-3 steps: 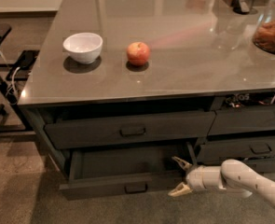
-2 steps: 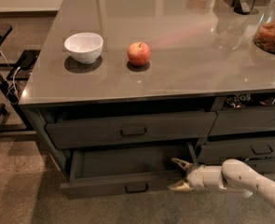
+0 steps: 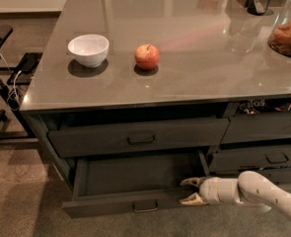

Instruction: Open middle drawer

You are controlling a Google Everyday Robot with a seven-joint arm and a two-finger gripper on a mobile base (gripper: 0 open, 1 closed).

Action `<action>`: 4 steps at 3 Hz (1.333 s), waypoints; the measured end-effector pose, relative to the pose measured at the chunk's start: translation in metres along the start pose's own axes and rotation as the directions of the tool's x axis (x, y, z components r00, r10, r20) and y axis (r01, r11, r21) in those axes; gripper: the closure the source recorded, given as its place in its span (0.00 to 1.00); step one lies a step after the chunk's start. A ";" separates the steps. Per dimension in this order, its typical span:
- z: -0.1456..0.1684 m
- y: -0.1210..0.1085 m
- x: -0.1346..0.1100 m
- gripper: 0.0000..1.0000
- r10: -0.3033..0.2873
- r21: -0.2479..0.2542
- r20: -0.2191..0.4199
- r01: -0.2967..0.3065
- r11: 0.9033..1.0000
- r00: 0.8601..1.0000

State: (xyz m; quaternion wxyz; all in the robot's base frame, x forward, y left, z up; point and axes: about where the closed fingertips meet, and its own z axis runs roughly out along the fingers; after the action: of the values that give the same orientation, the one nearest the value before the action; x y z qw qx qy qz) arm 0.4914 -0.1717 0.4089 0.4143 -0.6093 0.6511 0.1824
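From where I stand, the wide dark-grey middle drawer (image 3: 105,209) stands pulled well out from the left bank of the cabinet, low down near the carpeted floor (image 3: 21,201). Its shallow dark tray lies bare to view, and a small dark loop handle (image 3: 146,207) sits at the centre of its flat front. Directly above it, the closed dark-grey upper drawer (image 3: 86,142) sits flush with the cabinet.

The robot's pale two-finger hand (image 3: 182,191) is at the drawer's right front corner, reaching in from the right on a smooth off-white arm (image 3: 263,191). Its fingers are spread apart with nothing gripped between them. One points in over the tray and the other is outside, in front of the drawer's face. I cannot tell whether either actually touches the drawer.

On the glossy grey worktop (image 3: 209,73) above, a round white ceramic bowl (image 3: 88,49) sits towards the left, and a red apple (image 3: 147,57) stands just to its right, apart from it. Far over at the right edge is a clear glass jar of brownish snacks (image 3: 287,33). More dark-grey drawers (image 3: 263,128) fill the right bank of the cabinet, behind the arm.
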 end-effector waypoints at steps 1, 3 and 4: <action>-0.008 0.015 0.006 1.00 -0.006 0.002 0.003 0.006 1.000 1.000; -0.009 0.030 -0.004 0.83 -0.012 -0.014 0.024 0.012 1.000 1.000; -0.012 0.029 -0.006 0.59 -0.012 -0.014 0.024 0.012 1.000 1.000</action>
State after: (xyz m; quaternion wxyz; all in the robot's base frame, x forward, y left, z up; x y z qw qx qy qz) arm 0.4602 -0.1708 0.4130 0.4188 -0.6139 0.6411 0.1917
